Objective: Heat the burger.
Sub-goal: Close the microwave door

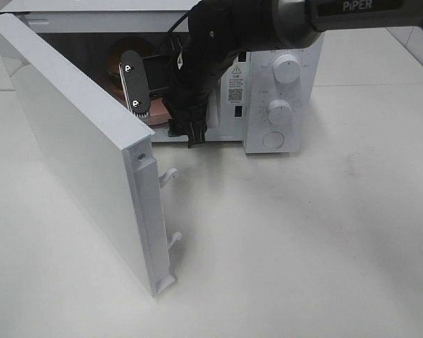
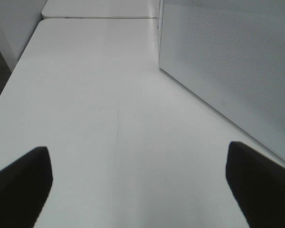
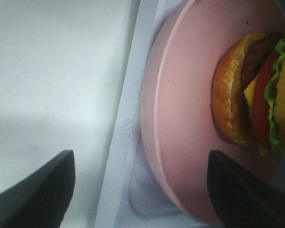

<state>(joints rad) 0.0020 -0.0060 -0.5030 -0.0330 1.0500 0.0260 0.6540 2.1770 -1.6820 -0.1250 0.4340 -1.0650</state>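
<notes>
1. While the door (image 1: 84,155) is standing open, the right arm (image 1: 218,42) is reaching into the microwave (image 1: 303,98).
2. The left gripper (image 2: 140,185) is hovering over the table (image 2: 109,95), jaws open.
3. The right gripper (image 3: 142,190) is gaping empty beside the burger (image 3: 232,95) on its plate (image 3: 185,118) inside.

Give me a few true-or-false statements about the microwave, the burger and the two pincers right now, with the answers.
1. The microwave door stands open. True.
2. The burger sits on a pink plate. True.
3. The right pincer is clamped on the burger. False: its jaws are apart and clear of the burger.
4. The left pincer holds the plate. False: it is open and empty above the table.
</notes>
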